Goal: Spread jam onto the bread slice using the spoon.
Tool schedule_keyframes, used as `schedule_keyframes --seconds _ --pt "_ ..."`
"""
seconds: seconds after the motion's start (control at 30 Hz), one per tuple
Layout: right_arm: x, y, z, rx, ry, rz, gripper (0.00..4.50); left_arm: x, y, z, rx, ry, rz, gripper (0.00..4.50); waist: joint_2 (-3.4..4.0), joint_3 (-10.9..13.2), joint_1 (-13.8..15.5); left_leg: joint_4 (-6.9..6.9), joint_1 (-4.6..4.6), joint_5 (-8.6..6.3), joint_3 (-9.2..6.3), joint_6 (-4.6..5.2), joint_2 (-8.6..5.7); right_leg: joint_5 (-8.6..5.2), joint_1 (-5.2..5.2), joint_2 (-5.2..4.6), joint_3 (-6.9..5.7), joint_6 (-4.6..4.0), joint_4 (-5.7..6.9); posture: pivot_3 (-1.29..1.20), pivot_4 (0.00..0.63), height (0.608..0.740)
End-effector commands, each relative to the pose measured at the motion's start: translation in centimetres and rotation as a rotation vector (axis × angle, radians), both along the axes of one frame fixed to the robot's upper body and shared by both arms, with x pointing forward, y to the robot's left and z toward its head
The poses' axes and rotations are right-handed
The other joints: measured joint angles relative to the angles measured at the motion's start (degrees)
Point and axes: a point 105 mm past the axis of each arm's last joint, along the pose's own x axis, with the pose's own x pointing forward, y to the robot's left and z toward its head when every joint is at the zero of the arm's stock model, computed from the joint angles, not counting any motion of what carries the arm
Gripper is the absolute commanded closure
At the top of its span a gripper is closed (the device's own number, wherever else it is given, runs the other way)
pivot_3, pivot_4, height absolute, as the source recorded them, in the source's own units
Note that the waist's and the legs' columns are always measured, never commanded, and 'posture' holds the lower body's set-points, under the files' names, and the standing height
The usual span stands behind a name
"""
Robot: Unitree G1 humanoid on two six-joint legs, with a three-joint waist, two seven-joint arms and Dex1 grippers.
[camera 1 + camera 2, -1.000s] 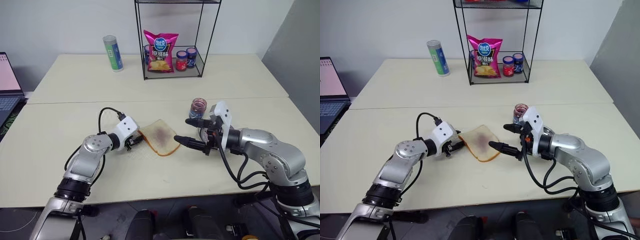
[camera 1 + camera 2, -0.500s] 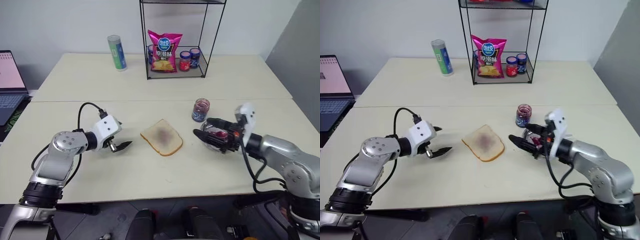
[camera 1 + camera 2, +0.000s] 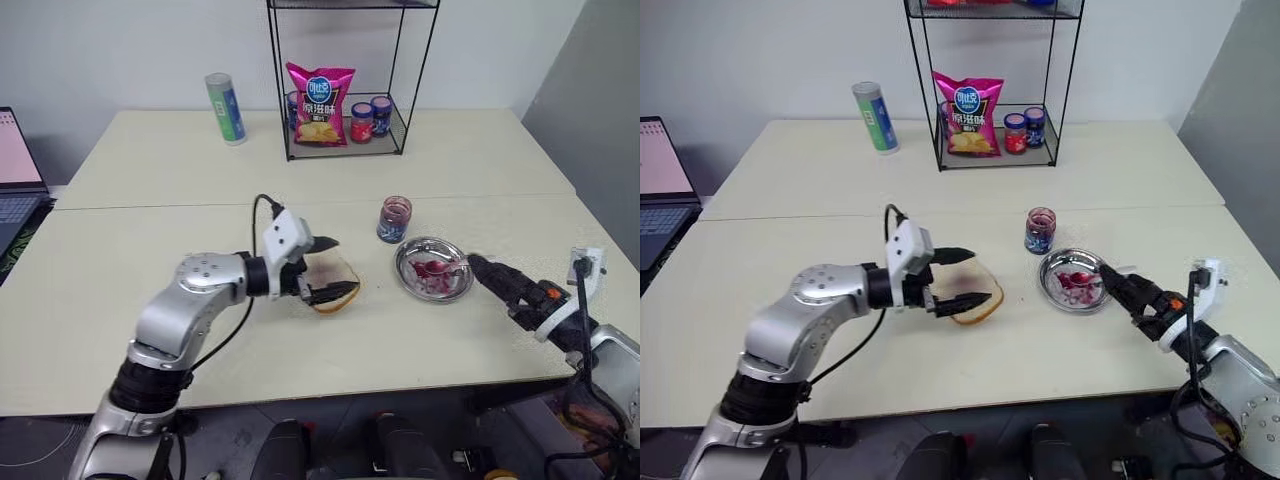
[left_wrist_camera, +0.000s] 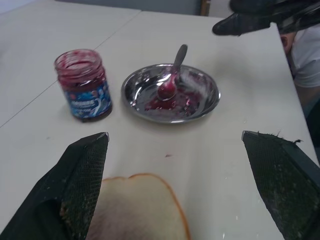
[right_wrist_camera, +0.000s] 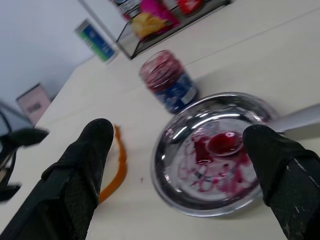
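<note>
Cream table (image 3: 150, 230) with a black wire rack (image 3: 345, 80) at the back: pink chip bag (image 3: 320, 103) and lidded jars (image 3: 370, 118) inside, a green-blue can (image 3: 225, 106) off to its left. Left gripper (image 3: 326, 270) spread wide over the bread slice (image 4: 137, 207), empty. Right gripper (image 5: 180, 160) likewise wide apart, empty, just right of the steel dish (image 3: 434, 268). Bread slice flat on the table, left of the dish and apart from it. Open jar of jam (image 4: 83, 84) upright, just behind the dish's left side. Spoon (image 4: 171, 76) lying in the dish, bowl smeared red, handle resting over the rim.
</note>
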Motion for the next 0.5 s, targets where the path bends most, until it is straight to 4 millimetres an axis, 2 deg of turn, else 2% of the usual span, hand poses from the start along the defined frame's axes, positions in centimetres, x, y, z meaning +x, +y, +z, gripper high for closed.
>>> schedule_keyframes --seconds 0.03,0.3,0.5 --pt "1.1 -1.3 0.1 0.13 -0.01 -0.122 0.0 0.0 -1.8 1.4 -0.032 -0.07 -0.039 0.04 0.0 0.0 0.0 0.0 0.0 0.0 0.02 0.0 -0.01 0.0 0.0 0.01 0.02 0.0 -0.01 0.0 0.15 0.74" --pt "4.0 -1.7 -1.9 0.233 0.049 -0.194 0.0 0.1 -1.4 1.4 -0.021 -0.084 -0.024 0.04 0.09 0.0 -0.8 -0.06 0.0 0.0 0.04 0.01 0.03 -0.01 -0.03 0.1 0.07 -0.02 -0.01 0.0 0.15 0.74" --pt "6.5 -1.1 -3.3 0.261 0.076 -0.194 0.0 -0.2 -0.8 1.3 -0.007 -0.088 0.012 0.04 0.14 0.0 -1.2 -0.04 -0.01 0.0 0.03 0.01 0.04 -0.01 -0.02 0.14 0.08 -0.02 0.0 0.0 0.15 0.74"
